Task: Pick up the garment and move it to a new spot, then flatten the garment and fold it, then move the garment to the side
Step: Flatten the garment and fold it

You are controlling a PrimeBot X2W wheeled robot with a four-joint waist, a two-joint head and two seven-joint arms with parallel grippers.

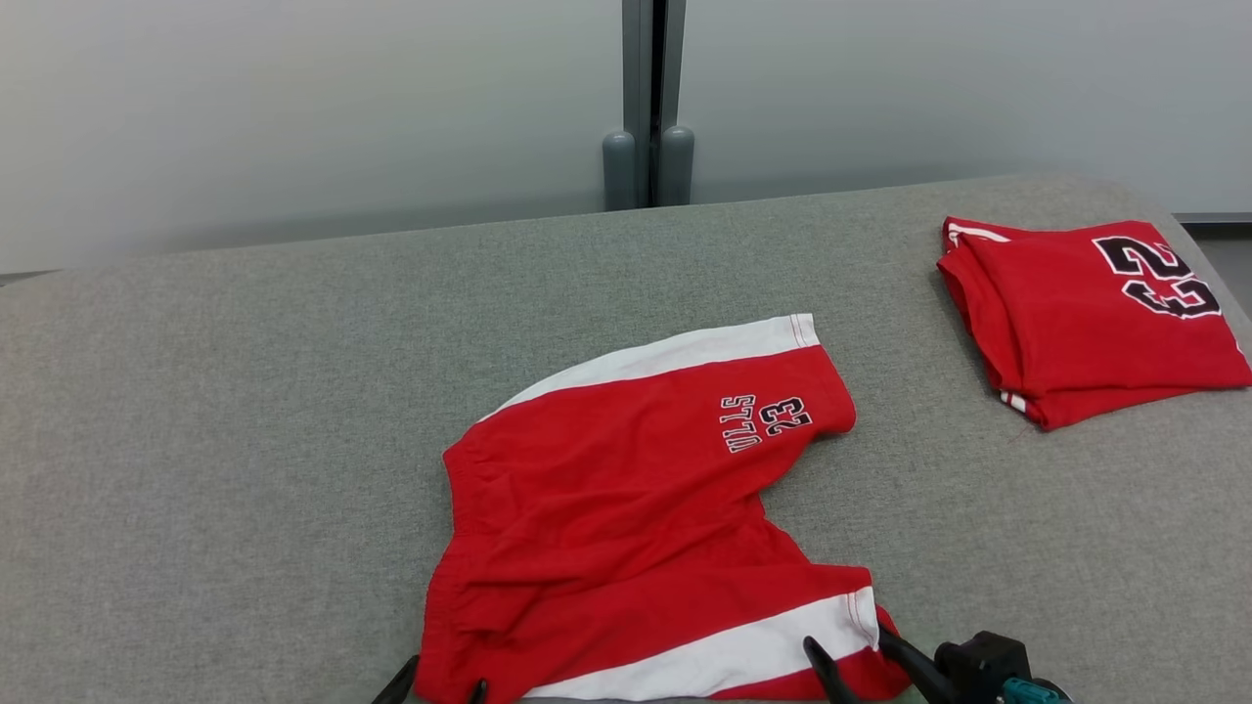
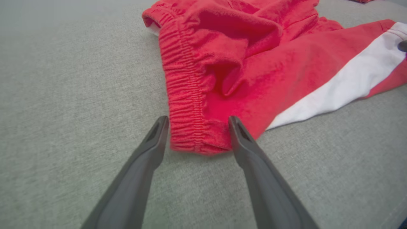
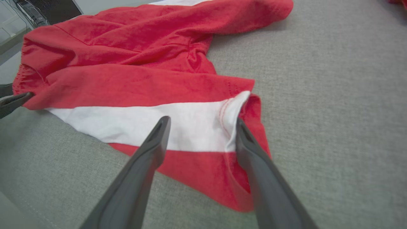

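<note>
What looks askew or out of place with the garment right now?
The red shorts aren't flat: cloth bunches beside the waistband, and the near leg's hem corner is turned over. The folded red garment far right looks tidy.

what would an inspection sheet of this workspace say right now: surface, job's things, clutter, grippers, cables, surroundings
surface: grey fabric surface, flat, no stains seen
job's things: red shorts with white side stripes, spread out near the front edge, wrinkled, not folded
clutter: folded red garment with a number print, far right, apart from the shorts
grippers: left gripper open, fingers either side of the waistband corner; right gripper open, fingers either side of the leg hem at the white stripe; neither is closed on the cloth
cables: a few thin ones off the table, none seen on it
surroundings: pale wall behind the surface, with a grey post
</note>
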